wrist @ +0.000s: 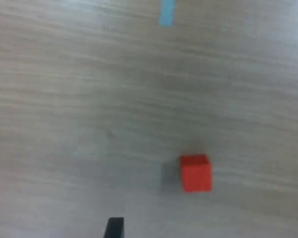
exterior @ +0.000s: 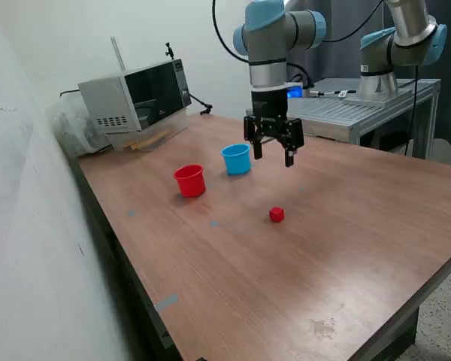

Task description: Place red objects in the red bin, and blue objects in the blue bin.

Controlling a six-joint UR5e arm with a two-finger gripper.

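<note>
Your gripper [exterior: 273, 153] hangs above the wooden table [exterior: 346, 226] in the upper middle of the exterior frame, its two black fingers spread apart and holding nothing. You can see it sits just to the exterior view's right of the light blue cup [exterior: 236, 159], raised clear of the tabletop.

One small red cube [exterior: 276, 215] lies alone on the bare wood near the centre of the frame, below the gripper and well apart from both cups. In the wrist view the same red cube [wrist: 195, 172] shows in the lower right part of the picture, resting flat on the wood grain, with two dark fingertips [wrist: 113, 227] poking in at the bottom edge and not touching it. A short strip of blue tape [wrist: 166, 12] marks the wood at the top edge of that picture.

The red cup [exterior: 189, 180] stands upright left of centre in the exterior frame, with the blue cup just beside it, up and to the right. What either cup holds, you cannot tell from here.

A microwave oven [exterior: 137, 95] sits at the table's far corner, upper left of the frame.
</note>
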